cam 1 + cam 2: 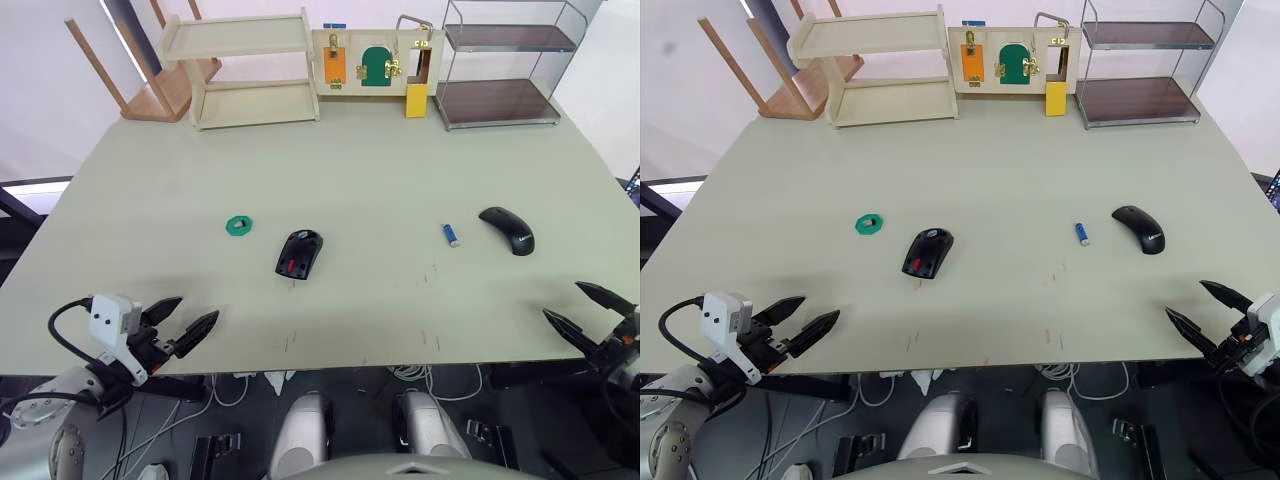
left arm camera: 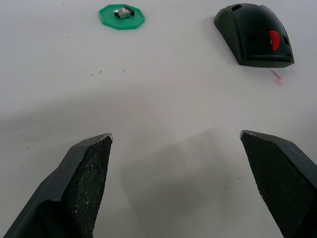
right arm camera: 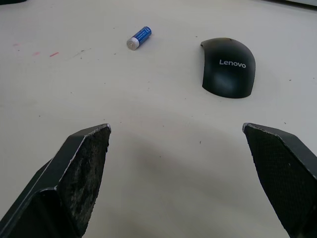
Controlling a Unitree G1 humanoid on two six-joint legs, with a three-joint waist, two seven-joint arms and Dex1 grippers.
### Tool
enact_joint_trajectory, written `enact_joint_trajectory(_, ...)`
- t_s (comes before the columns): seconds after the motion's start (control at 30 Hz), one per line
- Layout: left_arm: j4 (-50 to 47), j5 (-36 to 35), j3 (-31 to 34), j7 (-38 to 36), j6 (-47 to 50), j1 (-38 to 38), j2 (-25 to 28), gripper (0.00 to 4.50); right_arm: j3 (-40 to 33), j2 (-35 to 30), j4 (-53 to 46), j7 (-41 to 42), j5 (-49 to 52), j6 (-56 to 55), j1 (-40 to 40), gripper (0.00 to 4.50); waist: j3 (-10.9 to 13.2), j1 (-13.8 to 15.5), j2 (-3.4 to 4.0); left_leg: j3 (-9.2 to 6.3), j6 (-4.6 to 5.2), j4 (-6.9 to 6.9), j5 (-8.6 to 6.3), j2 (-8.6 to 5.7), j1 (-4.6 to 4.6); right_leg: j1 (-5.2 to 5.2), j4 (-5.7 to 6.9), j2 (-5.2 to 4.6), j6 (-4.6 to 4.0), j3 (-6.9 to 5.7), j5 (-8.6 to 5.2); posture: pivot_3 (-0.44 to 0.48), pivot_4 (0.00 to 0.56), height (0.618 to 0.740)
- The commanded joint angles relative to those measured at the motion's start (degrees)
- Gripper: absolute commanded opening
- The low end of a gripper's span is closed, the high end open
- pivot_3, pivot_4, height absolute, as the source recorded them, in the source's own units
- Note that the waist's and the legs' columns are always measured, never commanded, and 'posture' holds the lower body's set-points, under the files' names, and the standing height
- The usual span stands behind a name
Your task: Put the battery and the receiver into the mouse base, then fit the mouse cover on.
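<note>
Pale table (image 1: 360, 180), nothing loaded yet: mouse base (image 1: 299, 254) central, battery (image 1: 452, 235) and mouse cover (image 1: 507, 229) off rightward, both grippers (image 1: 185, 326) (image 1: 590, 312) spread empty, left reaching mouse-baseward next.

The table (image 1: 350, 180) bears a mouse base (image 1: 299, 254), battery (image 1: 452, 235), mouse cover (image 1: 507, 229), green disc (image 1: 239, 225) (receiver (image 2: 123, 12) atop).
</note>
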Motion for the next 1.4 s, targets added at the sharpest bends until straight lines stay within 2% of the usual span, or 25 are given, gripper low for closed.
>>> enact_joint_trajectory(0.03, -1.2, -0.4, 0.7, -0.7, -0.6, -0.3, 0.9, 4.38, -1.5, -1.6, -1.5, 0.6, 0.4, -0.6, 0.1, 4.50, 0.0, 0.0, 0.00, 0.00, 0.00, 0.00, 0.00, 0.00, 0.00, 0.00, 0.00, 0.00, 0.00, 0.00, 0.00, 0.000, 0.150, 0.740)
enact_joint_trajectory(0.43, -2.6, -1.2, 1.1, -0.6, -0.1, -0.2, 0.4, 4.38, -1.1, -1.9, -2.9, 0.8, 0.7, -0.1, 0.0, 4.50, 0.1, 0.0, -0.01, 0.01, 0.00, -0.14, 0.00, -0.01, -0.01, -0.01, -0.13, -0.03, -0.01, 0.00, 0.00, 0.000, 0.150, 0.740)
enact_joint_trajectory(0.63, -9.9, -3.2, -0.8, 3.0, 3.3, 0.0, -1.6, 4.38, -0.3, -2.2, -4.8, 4.5, 2.0, -0.2, 0.6, 4.50, 0.1, 0.0, -0.01, 0.02, 0.00, -0.24, 0.00, -0.01, -0.02, -0.01, -0.25, -0.05, -0.06, 0.00, 0.04, 0.000, 0.150, 0.740)
enact_joint_trajectory(0.77, -14.9, -4.7, -2.4, 7.3, 6.1, -1.2, -3.7, 4.38, 0.0, -2.0, -8.0, 6.8, 4.0, 1.2, 0.9, 4.50, 0.1, 0.1, -0.01, 0.02, 0.01, -0.33, 0.01, -0.03, -0.02, 0.00, -0.31, -0.03, -0.17, -0.01, 0.10, 0.000, 0.150, 0.740)
enact_joint_trajectory(0.87, -22.2, -2.8, -8.1, 15.2, 8.1, -3.5, -7.9, 4.38, 0.3, -1.9, -10.6, 10.0, 6.4, 1.7, 1.2, 4.50, 0.1, 0.2, -0.01, 0.00, 0.01, -0.35, 0.01, -0.04, -0.02, 0.00, -0.31, 0.04, -0.16, -0.04, 0.10, 0.000, 0.150, 0.740)
enact_joint_trajectory(0.97, -24.9, -2.1, -10.9, 22.3, 11.0, -6.3, -11.5, 4.38, -0.1, -1.9, -10.3, 14.1, 8.6, 1.0, 0.7, 4.50, 0.1, 0.3, -0.03, 0.01, 0.02, -0.36, 0.01, -0.11, -0.03, 0.06, -0.40, 0.02, -0.14, -0.01, 0.16, 0.000, 0.150, 0.740)
enact_joint_trajectory(1.17, -25.8, 1.4, -17.5, 28.7, 14.1, -9.9, -13.9, 4.38, -0.7, -2.5, -9.3, 24.3, 13.6, 1.4, 0.4, 4.50, 0.1, 0.1, -0.05, 0.03, 0.02, -0.37, 0.02, -0.21, -0.01, 0.11, -0.46, 0.24, -0.13, -0.02, 0.19, 0.000, 0.150, 0.740)
enact_joint_trajectory(1.4, -25.1, 5.2, -22.8, 33.9, 15.8, -15.4, -16.2, 4.38, -0.5, -3.3, -6.9, 28.5, 14.1, 2.0, -1.4, 4.50, 0.1, 0.2, -0.06, 0.16, 0.02, -0.32, 0.02, -0.22, 0.00, 0.14, -0.46, 0.28, -0.12, -0.01, 0.20, 0.000, 0.150, 0.740)
